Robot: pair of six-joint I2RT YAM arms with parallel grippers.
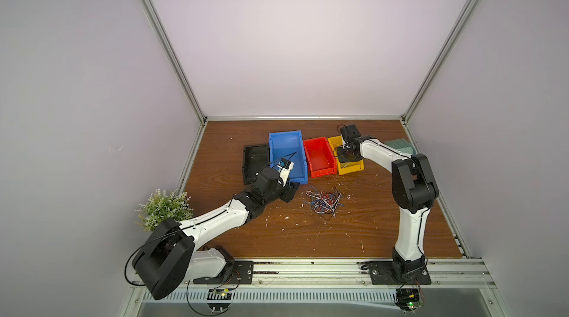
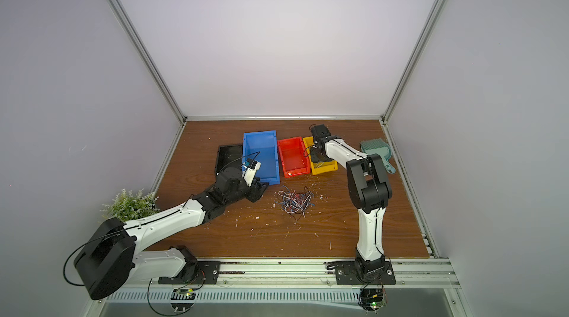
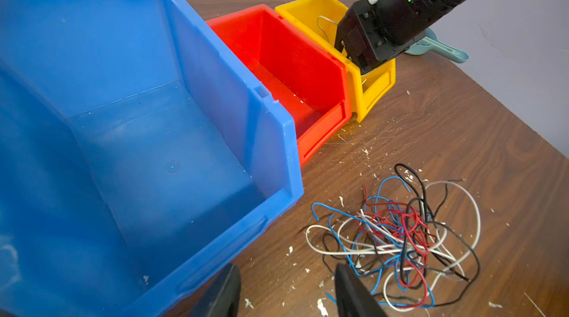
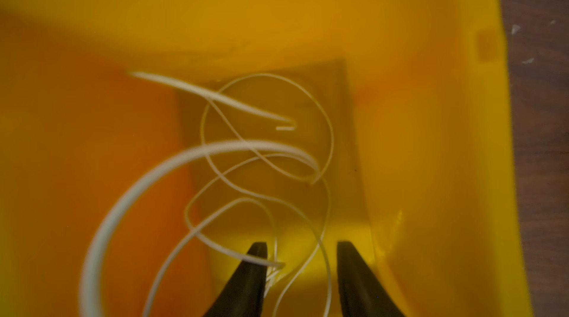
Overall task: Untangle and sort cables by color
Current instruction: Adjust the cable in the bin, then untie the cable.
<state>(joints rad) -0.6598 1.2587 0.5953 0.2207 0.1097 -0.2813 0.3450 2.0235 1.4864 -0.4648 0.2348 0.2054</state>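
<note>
Yellow plastic is filling the right wrist view: your right gripper [image 4: 301, 243] is hanging inside the yellow bin [image 4: 431, 115], with its jaws standing apart by a clear gap; several white cables [image 4: 234, 143] are curling on the bin floor just below and ahead of its fingertips, and a few thin strands are passing through the gap; one strand end is lying against the inner side of one finger, but as far as you can see nothing is being pinched.

Your left gripper [image 3: 287, 266] is also standing open and is holding nothing; it is hovering over the wooden table [image 3: 462, 134], just beside the front corner of the blue bin [image 3: 184, 53]; the red bin [image 3: 295, 63] is standing beyond the blue one from this gripper.

The tangle of cables [image 3: 397, 232] is lying on the table just ahead of the left fingertips and a little to one side; blue, red, white and black wires are all crossing one another there. In a top view the tangle of cables [image 1: 323, 203] is lying near the left gripper and somewhat farther from the right gripper.
</note>
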